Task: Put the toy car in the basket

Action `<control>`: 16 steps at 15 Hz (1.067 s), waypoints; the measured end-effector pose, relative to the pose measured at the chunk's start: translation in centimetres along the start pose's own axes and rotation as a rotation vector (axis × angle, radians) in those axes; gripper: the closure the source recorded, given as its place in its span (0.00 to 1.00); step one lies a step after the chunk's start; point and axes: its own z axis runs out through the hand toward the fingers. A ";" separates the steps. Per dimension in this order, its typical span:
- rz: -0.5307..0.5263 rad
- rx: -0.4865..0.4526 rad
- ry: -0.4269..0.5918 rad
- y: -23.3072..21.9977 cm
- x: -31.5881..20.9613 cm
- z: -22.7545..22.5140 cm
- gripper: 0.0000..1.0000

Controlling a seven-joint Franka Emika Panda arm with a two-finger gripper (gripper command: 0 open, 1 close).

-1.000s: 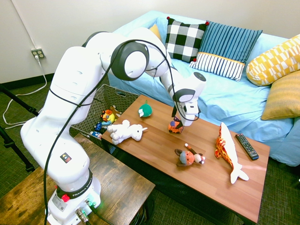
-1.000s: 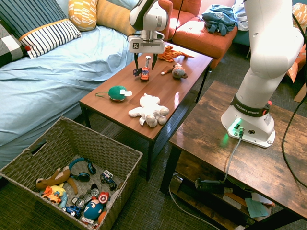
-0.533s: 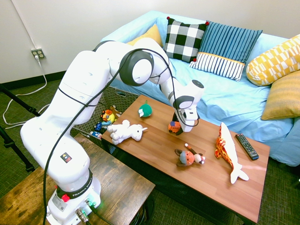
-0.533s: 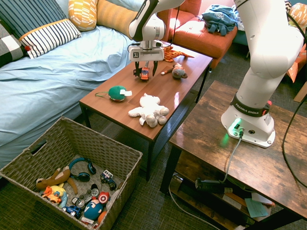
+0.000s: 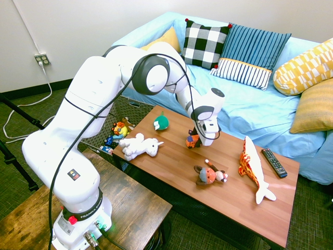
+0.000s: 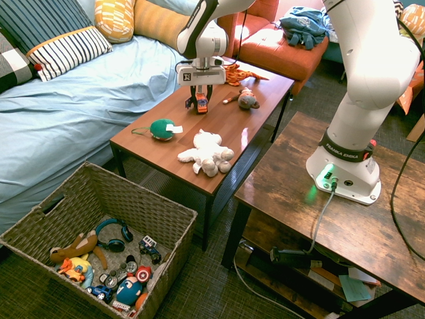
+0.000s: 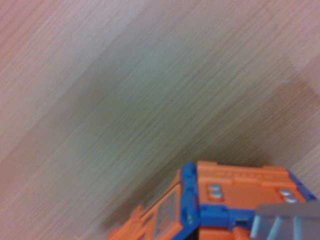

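Note:
The small orange toy car (image 5: 192, 140) (image 6: 201, 104) stands on the wooden coffee table (image 5: 229, 192), near its sofa-side edge. My gripper (image 5: 195, 137) (image 6: 200, 102) is lowered over it, closing, with one finger on each side of the car. Up close in the wrist view, the car (image 7: 220, 202) shows orange and blue panels and rests on the wood. The large woven basket (image 5: 127, 107) (image 6: 143, 199) sits on the floor beyond the table's end, away from the gripper, with several toys inside.
On the table lie a white plush (image 5: 139, 146), a green-and-white ball toy (image 5: 161, 123), a round brown-orange plush (image 5: 209, 175), an orange-and-white fish plush (image 5: 252, 169) and a remote (image 5: 273, 162). A blue sofa (image 5: 250, 112) with cushions runs behind the table.
The gripper has come down from above the car until its fingers flank it. The car and the other toys have stayed in place.

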 end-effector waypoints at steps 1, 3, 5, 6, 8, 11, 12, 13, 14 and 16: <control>0.000 0.004 0.002 0.0 0.0 -0.1 1.00; -0.005 0.025 0.012 -0.3 -0.1 -0.4 1.00; -0.025 0.066 0.014 -0.6 -1.5 -2.4 1.00; -0.048 0.093 0.012 -0.6 -3.2 -4.3 1.00; -0.121 0.138 0.006 -0.7 -9.7 -8.7 1.00; -0.248 0.155 0.032 0.5 -27.5 -13.0 1.00; -0.298 0.143 0.054 1.5 -34.7 -12.9 1.00; -0.337 0.122 0.078 2.5 -41.3 -11.8 1.00; -0.369 0.100 0.104 3.3 -47.4 -10.2 1.00; -0.406 0.043 0.154 4.5 -55.4 -4.6 1.00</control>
